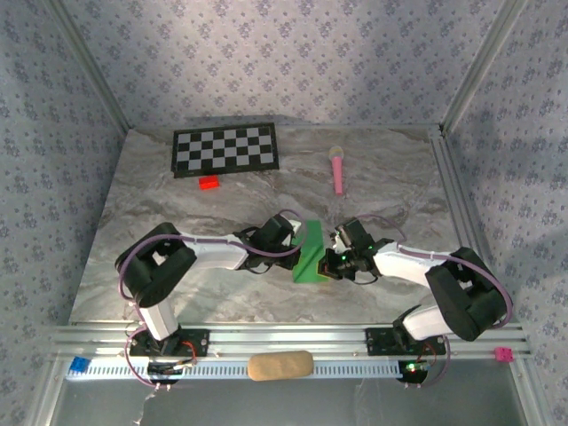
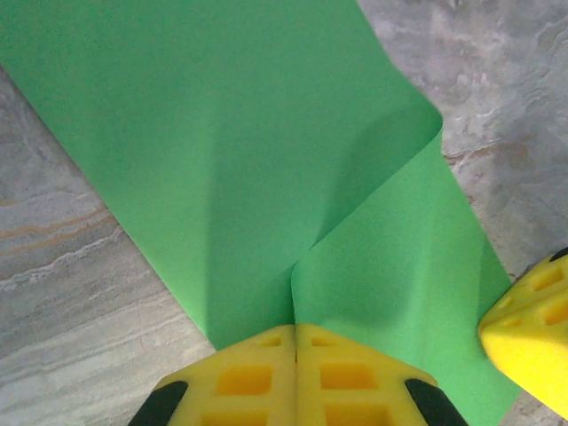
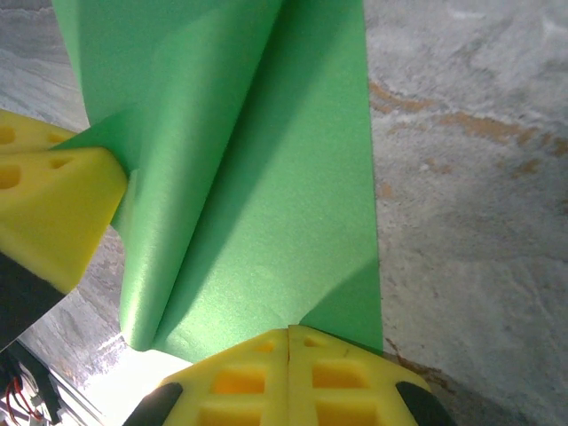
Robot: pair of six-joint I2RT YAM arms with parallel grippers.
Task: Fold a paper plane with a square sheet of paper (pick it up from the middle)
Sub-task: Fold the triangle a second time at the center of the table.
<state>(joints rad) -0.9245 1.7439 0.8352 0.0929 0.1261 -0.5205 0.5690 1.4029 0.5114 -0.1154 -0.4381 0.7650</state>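
The green square sheet of paper [image 1: 310, 253] is bent double and held on the table between both arms near the table's middle front. My left gripper [image 2: 295, 330] is shut on the paper [image 2: 266, 151] at one edge, where the sheet curls over into a loose fold. My right gripper [image 3: 290, 332] is shut on the paper [image 3: 266, 195] at the opposite edge. The right gripper's yellow finger [image 2: 531, 333] shows at the lower right of the left wrist view. The left gripper's fingers [image 3: 49, 191] pinch the sheet at the left of the right wrist view.
A black-and-white checkerboard [image 1: 224, 149] lies at the back left with a small red block [image 1: 209, 183] in front of it. A pink microphone-shaped toy [image 1: 338, 169] lies at the back right. A tan pad [image 1: 280, 365] rests on the front rail.
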